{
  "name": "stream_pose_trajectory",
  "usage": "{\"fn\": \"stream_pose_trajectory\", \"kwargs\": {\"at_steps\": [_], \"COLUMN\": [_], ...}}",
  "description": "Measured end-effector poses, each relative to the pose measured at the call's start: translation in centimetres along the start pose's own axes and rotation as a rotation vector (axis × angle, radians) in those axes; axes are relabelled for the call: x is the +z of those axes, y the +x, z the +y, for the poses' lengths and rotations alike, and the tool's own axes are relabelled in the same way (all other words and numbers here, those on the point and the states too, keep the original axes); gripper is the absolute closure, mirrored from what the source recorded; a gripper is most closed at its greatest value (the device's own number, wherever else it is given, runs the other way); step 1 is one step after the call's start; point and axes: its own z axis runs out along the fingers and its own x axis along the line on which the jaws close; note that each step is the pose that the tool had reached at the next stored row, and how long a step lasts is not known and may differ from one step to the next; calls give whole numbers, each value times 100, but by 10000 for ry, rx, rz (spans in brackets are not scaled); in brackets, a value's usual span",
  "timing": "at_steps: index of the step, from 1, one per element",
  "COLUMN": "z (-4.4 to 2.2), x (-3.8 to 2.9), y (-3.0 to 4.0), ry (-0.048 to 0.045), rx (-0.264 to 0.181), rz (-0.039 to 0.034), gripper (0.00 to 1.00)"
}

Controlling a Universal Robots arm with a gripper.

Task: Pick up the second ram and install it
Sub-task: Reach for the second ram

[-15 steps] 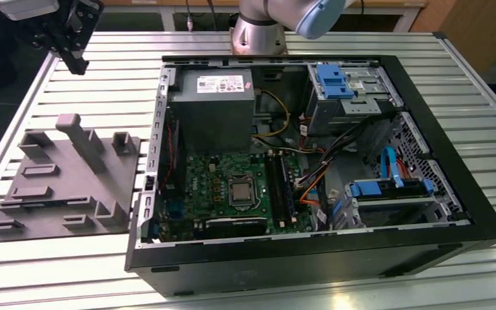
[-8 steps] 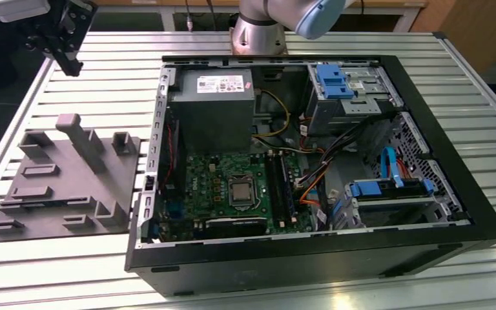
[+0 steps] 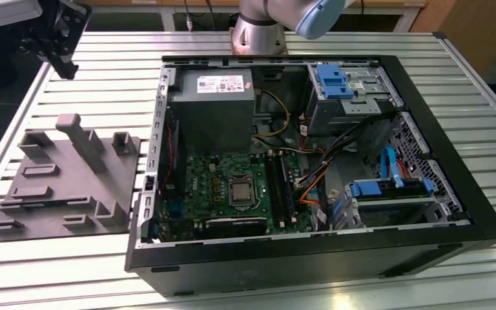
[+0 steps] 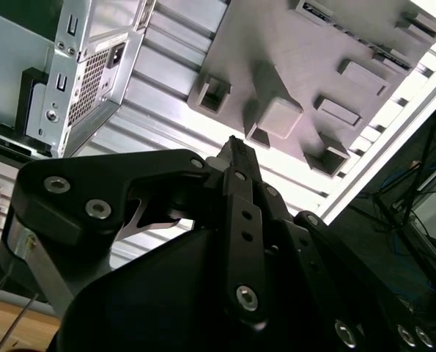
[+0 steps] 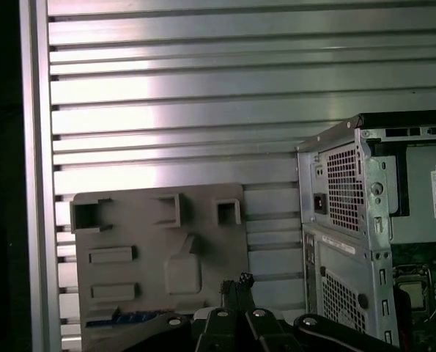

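Note:
My gripper (image 3: pixel 69 70) hangs above the table at the exterior view's far left, beyond the grey moulded tray (image 3: pixel 67 187). Its fingers are shut with nothing between them, as both wrist views show (image 4: pixel 234 147) (image 5: pixel 241 281). In the first wrist view a thin dark blue strip (image 5: pixel 119 320) lies on the tray (image 5: pixel 159 242), partly hidden by the gripper's linkage. It looks like the second ram. The black slot rails (image 3: pixel 278 187) run beside the processor socket on the green motherboard inside the open computer case (image 3: pixel 317 252).
The case holds a grey power supply (image 3: pixel 214 103), blue drive brackets (image 3: pixel 334 81) and orange and blue cables (image 3: pixel 312 190). One upright post rises from the tray. The ribbed metal table (image 3: pixel 101 51) stretches around both. The arm's base (image 3: pixel 261 32) stands behind the case.

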Motion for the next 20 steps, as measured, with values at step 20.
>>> {"fn": "stream_pose_trajectory", "kwargs": {"at_steps": [20], "z": [-65], "x": [1], "y": [112], "ry": [0], "rx": [0], "rz": [0], "gripper": [89]}}
